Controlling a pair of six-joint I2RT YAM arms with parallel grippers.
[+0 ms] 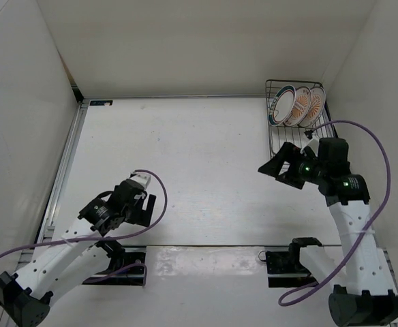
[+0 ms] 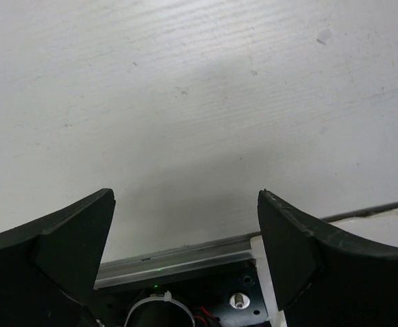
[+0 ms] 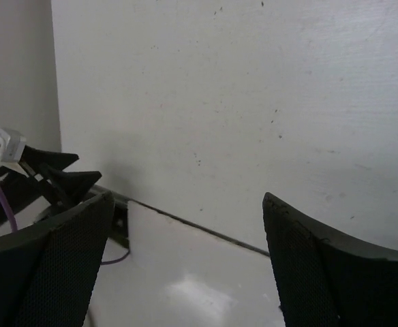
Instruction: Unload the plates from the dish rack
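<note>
The black wire dish rack (image 1: 275, 139) stands at the far right of the table. Three plates lean in it: one with a dark rim ring (image 1: 280, 105) and two with orange sunburst centres (image 1: 298, 105) (image 1: 315, 103). My right gripper (image 1: 270, 166) is open and empty, just in front of the rack's near end, pointing left. In the right wrist view its fingers (image 3: 56, 266) frame only bare table. My left gripper (image 1: 142, 197) is open and empty at the near left, far from the rack. Its wrist view shows its fingers (image 2: 63, 245) over bare table.
White walls enclose the table on the left, back and right. A metal rail (image 1: 66, 163) runs along the left edge. Purple cables (image 1: 379, 177) loop from both arms. The arm base plates (image 1: 287, 266) sit at the near edge.
</note>
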